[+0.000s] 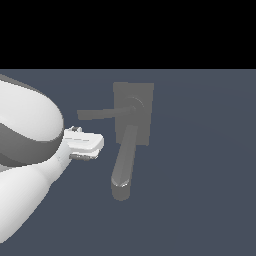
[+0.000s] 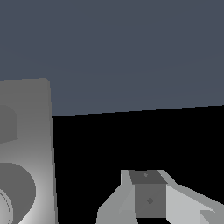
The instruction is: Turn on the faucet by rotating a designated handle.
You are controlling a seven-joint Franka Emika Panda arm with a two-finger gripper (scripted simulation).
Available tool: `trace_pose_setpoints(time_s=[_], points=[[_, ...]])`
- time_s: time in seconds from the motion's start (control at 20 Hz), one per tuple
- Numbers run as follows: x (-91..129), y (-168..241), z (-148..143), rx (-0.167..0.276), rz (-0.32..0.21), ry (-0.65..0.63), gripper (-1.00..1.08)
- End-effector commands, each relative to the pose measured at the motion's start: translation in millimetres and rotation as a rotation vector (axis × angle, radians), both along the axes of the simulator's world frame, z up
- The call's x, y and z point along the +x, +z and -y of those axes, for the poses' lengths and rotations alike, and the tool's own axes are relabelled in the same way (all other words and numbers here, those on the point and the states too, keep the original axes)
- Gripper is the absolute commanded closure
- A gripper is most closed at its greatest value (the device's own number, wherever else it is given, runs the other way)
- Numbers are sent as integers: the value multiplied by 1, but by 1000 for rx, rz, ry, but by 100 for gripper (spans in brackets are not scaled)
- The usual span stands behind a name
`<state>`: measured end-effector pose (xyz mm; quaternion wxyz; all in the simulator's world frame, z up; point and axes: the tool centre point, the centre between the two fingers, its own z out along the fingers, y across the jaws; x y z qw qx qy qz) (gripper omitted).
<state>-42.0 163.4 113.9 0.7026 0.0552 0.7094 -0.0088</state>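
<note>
The faucet [image 1: 134, 114] is a matte grey boxy base with a thick round-tipped spout [image 1: 123, 167] running toward the camera. The handle [image 1: 102, 113], a thin flat bar, reaches from a small round hub toward the exterior view's left. My gripper [image 1: 83, 156] sits just below the handle's free end, apart from it and to the left of the spout. Its fingers show as one block with no gap and nothing between them. In the wrist view, the fingertips [image 2: 148, 192] sit beside the faucet base [image 2: 27, 127]; the handle is out of that view.
My white arm [image 1: 25, 150] fills the exterior view's left side. The faucet rests on a flat dark blue-grey floor [image 1: 200, 175]. Nothing else stands on it.
</note>
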Motion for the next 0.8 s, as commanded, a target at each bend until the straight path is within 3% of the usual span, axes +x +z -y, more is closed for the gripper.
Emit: trace_pose_setpoints(time_s=[0.0,0.35,0.75], points=[[2,-1,4,-16,0,0,108],[12,-1,31,-82,2,-21,108],[12,1,44,-84,3,-42,108]])
